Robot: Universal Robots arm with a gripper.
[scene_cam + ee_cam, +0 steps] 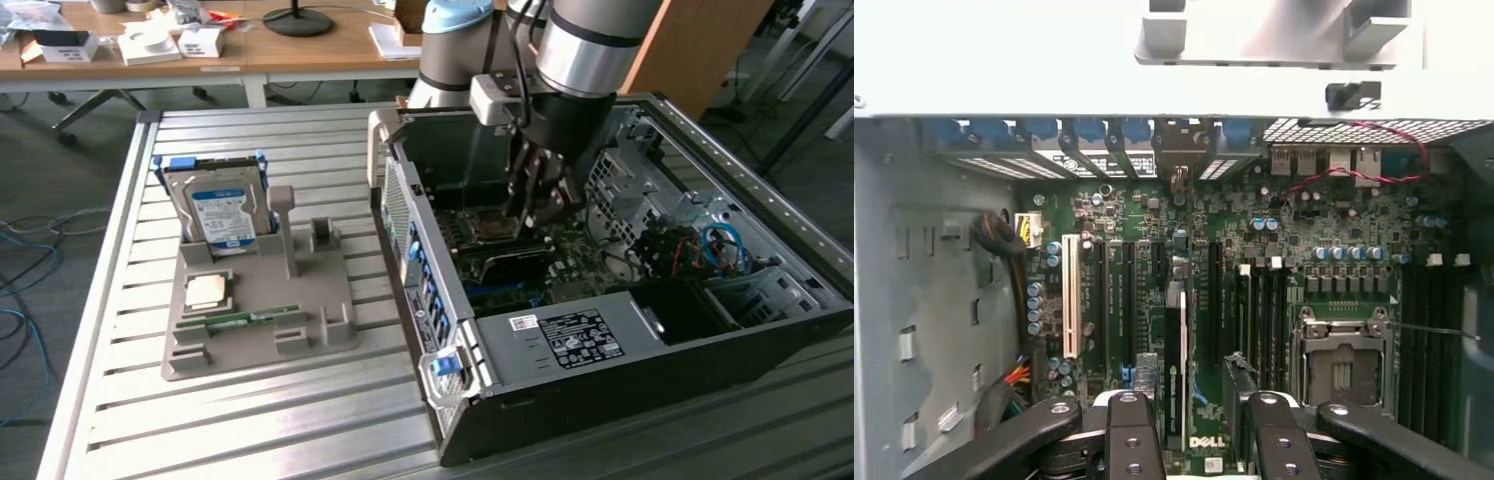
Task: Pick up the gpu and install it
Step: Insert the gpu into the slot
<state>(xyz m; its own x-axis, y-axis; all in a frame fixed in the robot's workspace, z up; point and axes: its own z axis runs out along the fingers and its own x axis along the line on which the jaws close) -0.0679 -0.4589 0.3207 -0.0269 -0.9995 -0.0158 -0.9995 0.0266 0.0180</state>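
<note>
Gpu (1174, 370): stands edge-on at the gripper (1199, 445), above the motherboard (1154, 215) slots, mid-way along the case (641, 390).
Jaws: cannot tell whether they clench it.
Seating: by my judgement, it needs the card edge parallel to one slot, with straight, even pressure and no tilt.

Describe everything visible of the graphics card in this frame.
The graphics card shows edge-on in the wrist view: a thin dark board with a pale strip along one side, looking like rigid circuit board. It stands upright inside the open computer case, parallel to the long black slots of the green motherboard, directly ahead of the gripper. Whether it is seated in a slot, or gripped, cannot be told.
</note>
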